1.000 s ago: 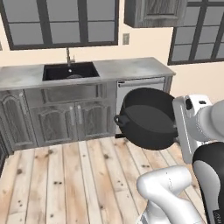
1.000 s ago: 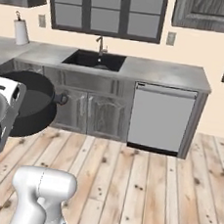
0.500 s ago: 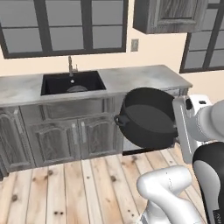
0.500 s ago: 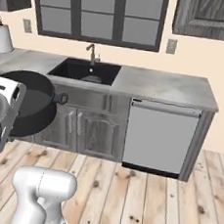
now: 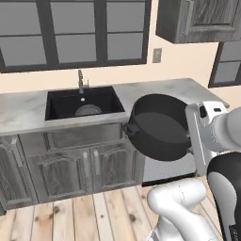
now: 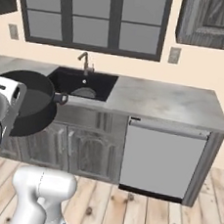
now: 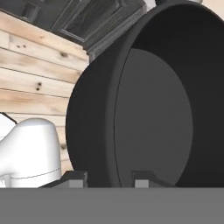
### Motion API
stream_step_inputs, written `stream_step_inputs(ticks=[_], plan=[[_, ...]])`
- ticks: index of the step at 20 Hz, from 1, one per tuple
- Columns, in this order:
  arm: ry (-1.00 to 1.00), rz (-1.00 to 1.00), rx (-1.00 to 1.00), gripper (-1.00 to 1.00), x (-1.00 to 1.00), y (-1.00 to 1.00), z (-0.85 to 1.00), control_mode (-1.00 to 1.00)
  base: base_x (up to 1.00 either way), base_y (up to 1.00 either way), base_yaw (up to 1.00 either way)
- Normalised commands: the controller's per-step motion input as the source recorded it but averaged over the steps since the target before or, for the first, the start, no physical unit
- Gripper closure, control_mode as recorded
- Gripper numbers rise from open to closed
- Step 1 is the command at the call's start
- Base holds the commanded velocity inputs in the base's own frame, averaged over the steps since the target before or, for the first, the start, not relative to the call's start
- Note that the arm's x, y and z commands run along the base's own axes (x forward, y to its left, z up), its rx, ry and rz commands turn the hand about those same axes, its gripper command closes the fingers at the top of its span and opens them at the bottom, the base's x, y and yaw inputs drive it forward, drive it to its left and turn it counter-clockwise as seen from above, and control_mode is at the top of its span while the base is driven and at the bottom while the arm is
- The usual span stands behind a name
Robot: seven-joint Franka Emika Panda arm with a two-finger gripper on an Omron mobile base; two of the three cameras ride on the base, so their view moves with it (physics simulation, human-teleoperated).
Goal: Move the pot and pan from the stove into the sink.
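Note:
My gripper [image 7: 109, 179] is shut on the wall of the pot [image 7: 153, 113], which runs between the two fingertips [image 7: 74, 178]. This wide dark grey pot [image 5: 157, 127] hangs in the air roughly upright, with its opening facing up, in front of the counter's cabinets. The hand grips its right rim in the left base view. In the right base view the pot [image 6: 34, 100] sits low at the left. The black sink [image 5: 56, 103] lies to its right there in the marble counter. A round grey shape [image 5: 88, 110] rests in the basin; whether it is the pan I cannot tell. The stove is out of view.
A slim faucet [image 5: 81, 81] stands behind the basin. The marble counter [image 6: 169, 103] runs right above a grey dishwasher [image 6: 160, 159]. Dark wood cabinet doors [image 5: 61, 174] sit under the sink, upper cabinets [image 6: 213, 22] hang at the right, and plank floor [image 6: 137, 210] lies in front.
The whole scene has shifted and grown as the base drove nearer the sink counter. The pot stays in my shut gripper, at the same place beside the arm.

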Motion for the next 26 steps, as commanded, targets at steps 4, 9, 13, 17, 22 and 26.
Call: stream_step_inputs(ticks=[4, 9, 13, 17, 22, 26], plan=[[0.0, 0.0, 0.0, 1.0, 0.0, 0.0, 0.0, 1.0, 0.62, 0.32, 0.0], [0.0, 0.0, 0.0, 1.0, 0.0, 0.0, 0.0, 1.0, 0.67, 0.33, 0.0], [0.0, 0.0, 0.0, 1.0, 0.0, 0.0, 0.0, 1.0, 0.71, 0.32, 0.0], [0.0, 0.0, 0.0, 1.0, 0.0, 0.0, 0.0, 1.0, 0.73, 0.32, 0.0], [0.0, 0.0, 0.0, 1.0, 0.0, 0.0, 0.0, 1.0, 0.74, 0.29, 0.0], [0.0, 0.0, 0.0, 1.0, 0.0, 0.0, 0.0, 1.0, 0.65, 0.26, 0.0]])
